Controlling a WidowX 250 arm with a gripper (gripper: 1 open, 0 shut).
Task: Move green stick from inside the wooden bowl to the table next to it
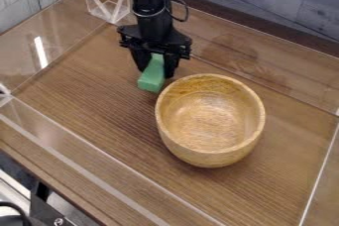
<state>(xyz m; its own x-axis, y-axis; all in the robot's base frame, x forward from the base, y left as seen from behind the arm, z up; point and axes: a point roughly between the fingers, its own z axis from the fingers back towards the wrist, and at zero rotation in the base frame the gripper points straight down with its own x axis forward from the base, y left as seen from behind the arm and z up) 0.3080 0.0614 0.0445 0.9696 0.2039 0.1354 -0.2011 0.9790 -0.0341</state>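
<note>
The green stick (155, 72) stands on end, slightly tilted, on the table (93, 121) just left of the wooden bowl (209, 119). My black gripper (158, 59) points straight down and is shut on the stick's upper part, with a finger on each side. The bowl's hollow shows only bare wood grain. The stick's lower end is at the tabletop; whether it rests there I cannot tell.
Clear acrylic walls (54, 32) run along the table's left and front edges, and another stands at the right edge (318, 185). A grey panelled wall (279, 2) is behind the arm. A clear acrylic piece (103, 7) sits behind the gripper.
</note>
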